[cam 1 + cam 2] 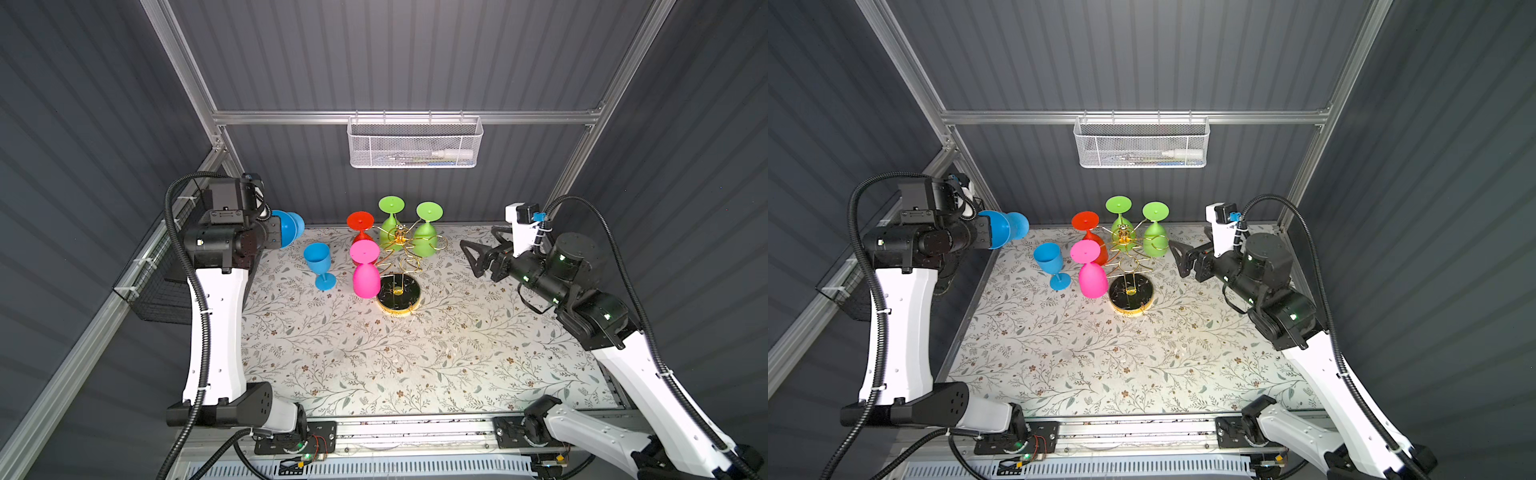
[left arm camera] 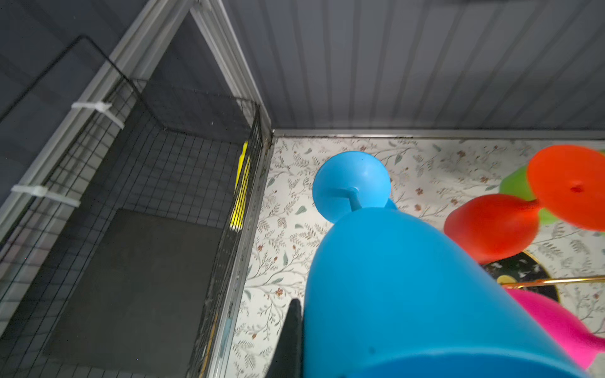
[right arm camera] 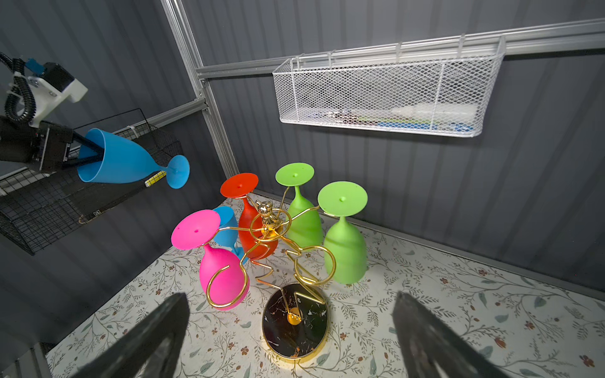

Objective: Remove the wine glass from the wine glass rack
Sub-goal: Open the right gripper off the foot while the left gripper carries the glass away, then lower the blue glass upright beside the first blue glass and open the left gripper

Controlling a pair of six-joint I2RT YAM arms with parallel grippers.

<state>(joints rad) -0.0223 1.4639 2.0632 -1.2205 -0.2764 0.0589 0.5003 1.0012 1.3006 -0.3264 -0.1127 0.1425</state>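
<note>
You are viewing the task partly done: the left tool (image 3: 85, 153) is pinching the bowl wall of a blue wine glass (image 3: 131, 163), holding it sideways in the air clear of the wine glass rack (image 1: 399, 293), while a second blue glass (image 1: 318, 257) is standing upright on the surface (image 1: 415, 365). A pink glass (image 1: 365, 278), a red glass (image 1: 360, 220) and two green glasses (image 1: 428, 245) are hanging foot-up on the rack (four left, if all must come off), and the right tool (image 3: 289, 294) is hovering spread wide and empty, facing the rack. No brand, label or readable writing is showing.
</note>
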